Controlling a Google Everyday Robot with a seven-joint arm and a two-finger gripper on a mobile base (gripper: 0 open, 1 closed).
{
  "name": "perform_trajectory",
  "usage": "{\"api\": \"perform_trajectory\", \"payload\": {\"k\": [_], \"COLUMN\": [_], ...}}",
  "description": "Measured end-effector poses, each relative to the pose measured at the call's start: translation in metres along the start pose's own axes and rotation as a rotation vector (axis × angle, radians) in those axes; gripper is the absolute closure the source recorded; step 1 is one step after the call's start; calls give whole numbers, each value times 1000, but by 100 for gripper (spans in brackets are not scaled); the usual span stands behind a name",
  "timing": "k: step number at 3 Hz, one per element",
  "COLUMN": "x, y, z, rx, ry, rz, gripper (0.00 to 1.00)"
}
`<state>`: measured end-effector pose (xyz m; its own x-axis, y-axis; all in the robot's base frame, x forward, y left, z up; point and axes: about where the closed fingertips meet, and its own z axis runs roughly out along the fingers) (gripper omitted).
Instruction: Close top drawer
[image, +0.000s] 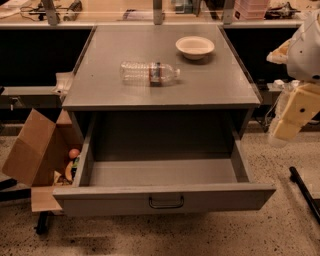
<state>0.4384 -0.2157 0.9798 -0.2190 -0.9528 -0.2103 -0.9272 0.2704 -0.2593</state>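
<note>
Top drawer (162, 175) pulled wide open at lower centre of frame. End effector (292, 117) at right edge, well apart, open and empty. Push squarely beside handle (166, 201), straight inward.

- gripper (291, 117) hangs just off the worktop's (100, 92) right edge, near the front right corner. It's clipped by the picture's right side, same as its arm (307, 47).
- drawer (165, 175): the back end is tucked under the worktop's front edge, and it's too dark in there to make out the rear corners.
- bottle (149, 73), mid-worktop: label way too small to read.
- box (32, 150) by the front left corner: contents mostly hidden behind the drawer's side. Something round and orange, no idea what.
- clutter (65, 10) past the back edge: chopped off by the picture's top, too blurry to name.
- rod (304, 192) on the floor off the right edge: cut off at the side.
</note>
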Motion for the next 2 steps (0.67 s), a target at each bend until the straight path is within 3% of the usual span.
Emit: {"api": "perform_trajectory", "payload": {"k": [1, 2], "x": [0, -9], "y": [0, 15], "z": [0, 12], "rx": [0, -22], "ry": [0, 16], "rz": [0, -44], "gripper": [0, 0]}}
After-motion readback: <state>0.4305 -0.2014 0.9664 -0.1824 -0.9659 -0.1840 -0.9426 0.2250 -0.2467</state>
